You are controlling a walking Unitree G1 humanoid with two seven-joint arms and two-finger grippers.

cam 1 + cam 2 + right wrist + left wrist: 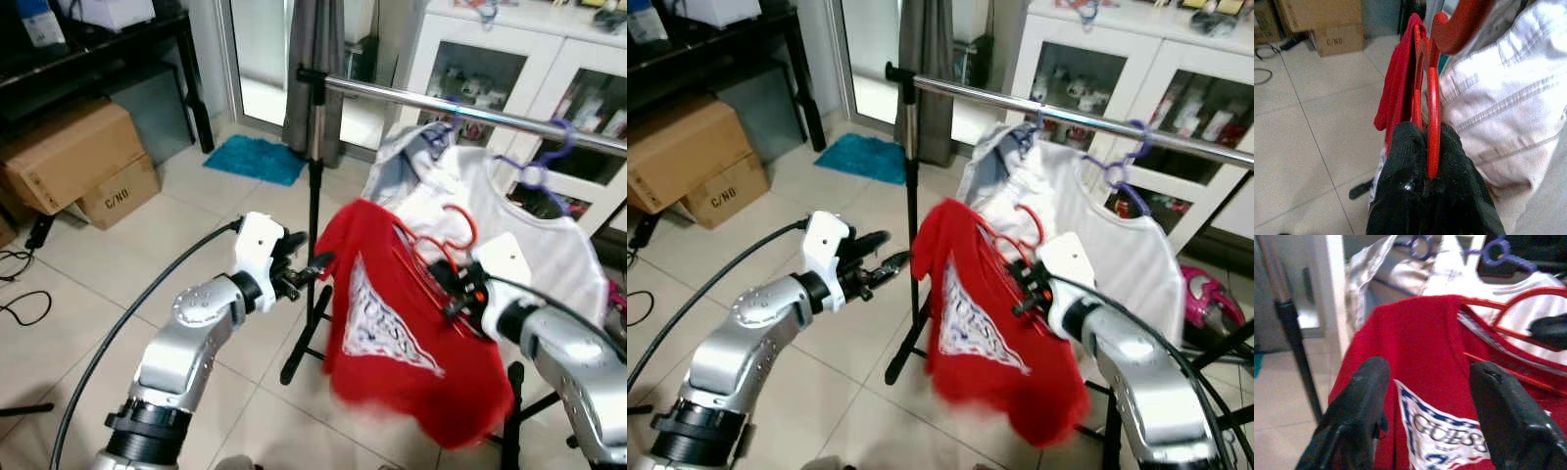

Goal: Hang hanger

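We've got the red hanger (446, 245) clenched in our right gripper (1427, 161), red shirt (392, 313) draped on it, held below and near the rail (470, 113). Not hung yet, so the hook has to go up and over. Our left gripper (1435, 416) waits to the left, jaws released, facing the shirt. The white shirt (529, 230) crowds the right; bare rail on the left looks roomier, though blur makes that hard to judge.

shirt (392, 313) on hanger (446, 235) below rail (460, 110), boxes (73, 162) far left
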